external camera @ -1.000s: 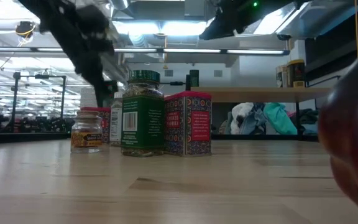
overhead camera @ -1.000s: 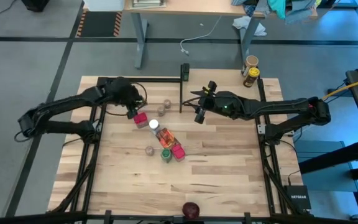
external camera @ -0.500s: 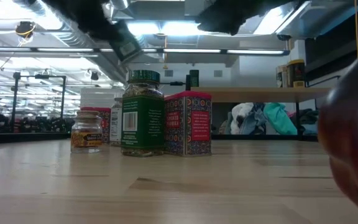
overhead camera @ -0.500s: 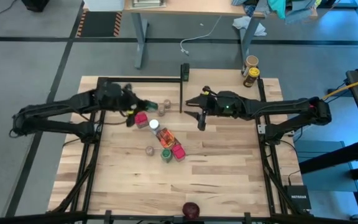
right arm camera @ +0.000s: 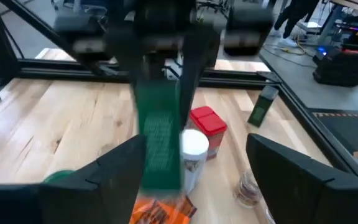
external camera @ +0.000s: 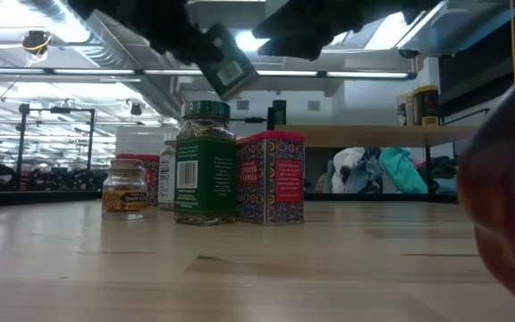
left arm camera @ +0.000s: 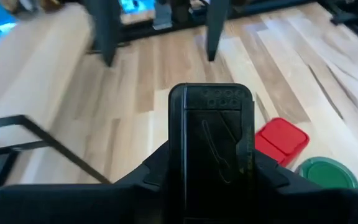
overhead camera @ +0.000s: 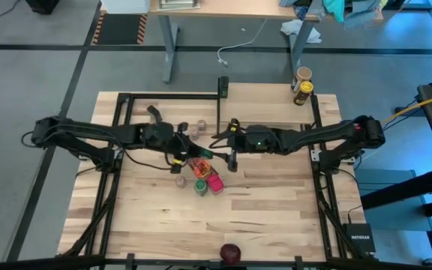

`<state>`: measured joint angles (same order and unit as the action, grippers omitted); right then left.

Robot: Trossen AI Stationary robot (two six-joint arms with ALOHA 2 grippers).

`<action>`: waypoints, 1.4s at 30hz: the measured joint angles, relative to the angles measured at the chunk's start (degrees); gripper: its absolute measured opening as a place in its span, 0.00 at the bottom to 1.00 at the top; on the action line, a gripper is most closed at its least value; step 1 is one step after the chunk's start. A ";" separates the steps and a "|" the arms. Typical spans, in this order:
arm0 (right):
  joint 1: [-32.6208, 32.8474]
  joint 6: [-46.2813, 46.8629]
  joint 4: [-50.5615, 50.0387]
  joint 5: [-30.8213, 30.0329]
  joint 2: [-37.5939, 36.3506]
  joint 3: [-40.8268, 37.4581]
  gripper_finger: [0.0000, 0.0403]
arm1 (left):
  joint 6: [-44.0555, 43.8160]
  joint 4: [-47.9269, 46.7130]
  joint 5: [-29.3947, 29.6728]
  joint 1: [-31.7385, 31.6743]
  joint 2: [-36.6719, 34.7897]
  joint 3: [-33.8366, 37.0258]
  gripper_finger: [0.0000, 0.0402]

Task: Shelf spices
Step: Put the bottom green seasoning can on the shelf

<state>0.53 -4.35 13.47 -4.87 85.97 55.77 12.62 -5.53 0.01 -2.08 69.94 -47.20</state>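
We see the left gripper (overhead camera: pixel 201 154) clamped on a dark green tin (external camera: pixel 225 64), held in the air above the spice cluster near the middle of the table (overhead camera: pixel 276 210). In the left wrist view the tin (left arm camera: pixel 215 149) fills the gap between the fingers. The right gripper (overhead camera: pixel 227 154) faces it from just beside, jaws spread wide with the green tin (right arm camera: pixel 158 140) between them; contact probably not made, hard to tell in the blur. Below the tin: a white-capped bottle (right arm camera: pixel 193 155), red-lidded jar (right arm camera: pixel 207 121), orange packet (right arm camera: pixel 160 213). Just toward the near edge stand a green-lidded jar (external camera: pixel 204 161), pink-red box (external camera: pixel 271 176) and small tan-lidded jar (external camera: pixel 125 188). The shelf (overhead camera: pixel 171 97) sits at the table's far right corner, well apart from the held tin.
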 joint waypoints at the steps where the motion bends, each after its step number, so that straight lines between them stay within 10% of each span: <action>1: 0.27 -0.02 -0.02 0.03 0.68 0.53 0.70 | 0.00 0.89 0.06 0.20 0.86 0.00 0.27; 28: 0.99 -1.48 -4.35 -1.41 6.50 3.64 0.31 | -2.67 5.08 0.70 0.49 2.83 0.02 0.28; 42: 1.10 -3.73 -10.07 -9.68 0.52 3.60 0.30 | -5.63 3.87 7.28 0.52 0.76 -0.07 0.46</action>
<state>1.63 -8.08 3.41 -14.55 86.49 59.37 6.99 -1.66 7.29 -1.56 70.71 -47.27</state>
